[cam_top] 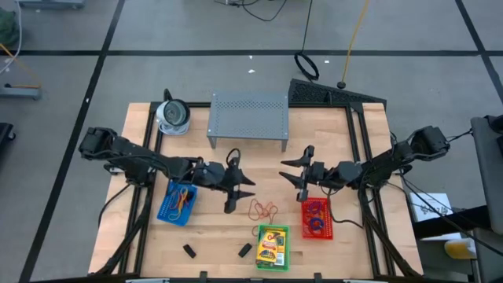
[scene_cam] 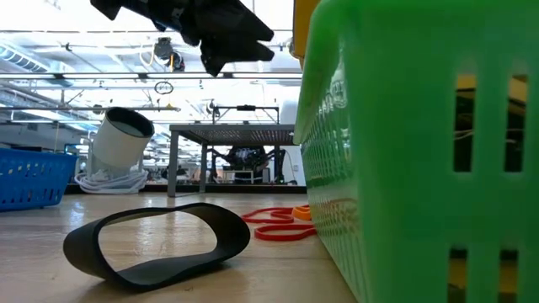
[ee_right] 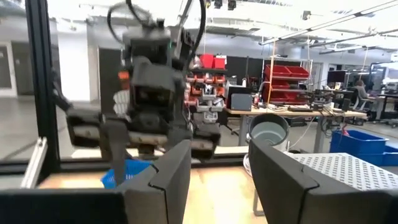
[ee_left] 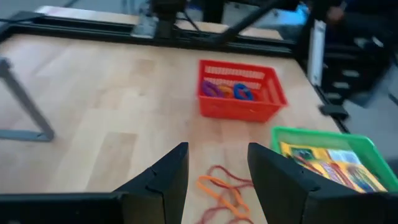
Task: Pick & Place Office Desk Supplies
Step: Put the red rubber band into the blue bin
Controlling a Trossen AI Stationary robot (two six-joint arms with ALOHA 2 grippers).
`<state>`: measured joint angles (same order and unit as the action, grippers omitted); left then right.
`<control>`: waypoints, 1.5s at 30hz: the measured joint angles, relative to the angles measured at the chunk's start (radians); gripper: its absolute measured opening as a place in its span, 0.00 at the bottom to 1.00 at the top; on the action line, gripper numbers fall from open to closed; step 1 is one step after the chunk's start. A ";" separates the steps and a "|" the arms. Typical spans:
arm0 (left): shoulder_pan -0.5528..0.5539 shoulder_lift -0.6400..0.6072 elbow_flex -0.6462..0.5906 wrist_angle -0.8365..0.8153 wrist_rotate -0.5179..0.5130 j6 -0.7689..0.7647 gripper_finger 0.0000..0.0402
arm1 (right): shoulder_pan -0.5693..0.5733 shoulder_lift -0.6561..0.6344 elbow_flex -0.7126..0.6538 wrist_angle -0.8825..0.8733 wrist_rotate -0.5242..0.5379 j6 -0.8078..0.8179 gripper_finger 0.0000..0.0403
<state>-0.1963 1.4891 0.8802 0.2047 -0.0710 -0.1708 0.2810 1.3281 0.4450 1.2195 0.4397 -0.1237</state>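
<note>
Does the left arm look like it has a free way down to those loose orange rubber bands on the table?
Probably yes. The left gripper hangs open just beside the rubber bands, with only bare table between them; the green basket sits off to the side.

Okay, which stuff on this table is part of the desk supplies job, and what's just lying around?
Part of the job:
loose rubber bands
black bands
crayon boxes in the green basket
red basket
blue basket

Just lying about:
round white-grey object
grey perforated shelf
</note>
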 joint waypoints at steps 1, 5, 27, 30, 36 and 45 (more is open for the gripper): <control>0.000 0.000 0.016 -0.030 0.018 0.022 0.44 | 0.000 0.000 0.000 -0.008 0.000 -0.012 0.39; 0.000 0.000 0.130 -0.284 0.082 0.146 0.44 | 0.000 0.000 0.000 -0.055 0.003 -0.055 0.39; 0.085 0.444 0.802 -1.067 0.158 0.444 0.44 | 0.028 -0.177 -0.165 -0.031 0.165 -0.124 0.39; 0.082 0.487 0.814 -1.075 0.191 0.462 0.44 | 0.036 -0.256 -0.232 0.010 0.162 -0.112 0.39; 0.055 0.546 0.814 -1.061 0.171 0.458 0.44 | 0.049 -0.388 -0.334 0.034 0.159 -0.053 0.39; 0.032 0.572 0.814 -0.974 0.168 0.424 0.44 | 0.050 -0.439 -0.358 0.040 0.002 -0.001 0.39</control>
<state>-0.1644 2.0613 1.6939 -0.7693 0.0971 0.2534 0.3313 0.8890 0.0868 1.2590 0.4413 -0.1247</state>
